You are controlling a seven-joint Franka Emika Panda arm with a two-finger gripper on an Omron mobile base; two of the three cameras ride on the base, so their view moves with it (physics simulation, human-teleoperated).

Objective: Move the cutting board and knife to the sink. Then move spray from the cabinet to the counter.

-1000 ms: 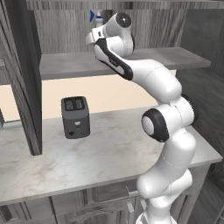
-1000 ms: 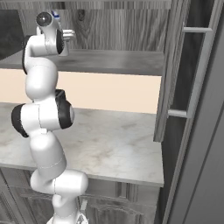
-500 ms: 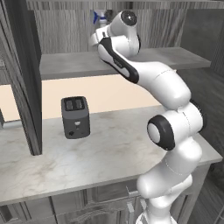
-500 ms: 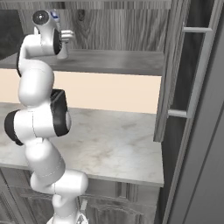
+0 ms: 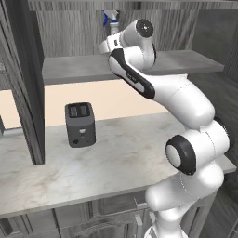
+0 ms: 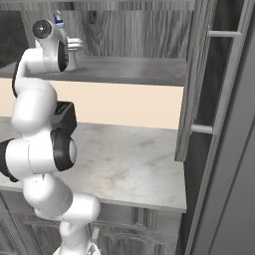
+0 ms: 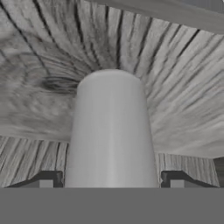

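The spray [image 7: 111,131], a pale grey bottle, is held in my gripper inside the open cabinet [image 5: 69,69]. Its blue nozzle [image 5: 107,18] pokes up behind my hand. My gripper [image 7: 111,181] is closed on the spray, with one dark fingertip [image 7: 46,179] on each side of the bottle's body. From the right, the gripper [image 6: 74,45] reaches level into the cabinet just below the blue nozzle [image 6: 58,21]. The marbled counter [image 5: 116,158] lies below. The cutting board, knife and sink are out of view.
A black toaster [image 5: 80,124] stands on the counter under the shelf, to the left of my arm. One dark cabinet door [image 5: 28,79] hangs open on the left and another door [image 6: 196,79] with a silver bar handle on the right.
The arm has drawn back, bringing the spray along with the hand. The jaws have stayed equally wide.
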